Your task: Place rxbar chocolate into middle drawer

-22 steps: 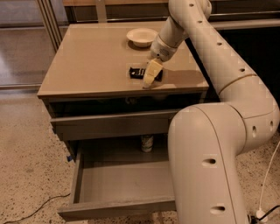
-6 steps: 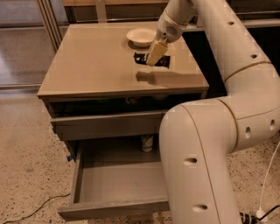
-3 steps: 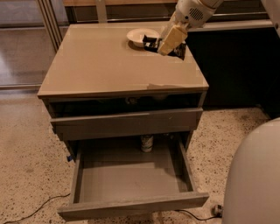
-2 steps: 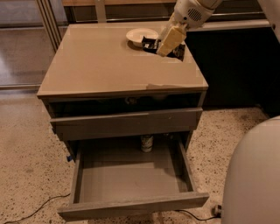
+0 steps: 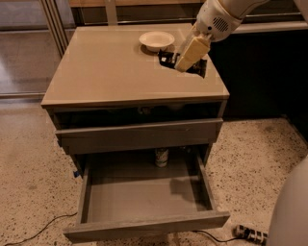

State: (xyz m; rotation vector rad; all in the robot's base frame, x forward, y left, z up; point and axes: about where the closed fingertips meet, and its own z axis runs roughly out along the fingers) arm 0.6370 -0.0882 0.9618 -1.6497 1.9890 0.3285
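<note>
Camera view: arm (image 5: 226, 12) angled down from upper right, gripper (image 5: 191, 54) jaws clamping rxbar chocolate (image 5: 166, 58) beside bowl (image 5: 156, 40).

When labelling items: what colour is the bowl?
Cream-white bowl, camera view; hand beside it holds the bar.

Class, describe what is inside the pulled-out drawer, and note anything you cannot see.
The drawer shows its grey floor, with a small can standing at its back; the rear is hidden under the drawer front above. The gripper holds the snack bar above the tabletop.
</note>
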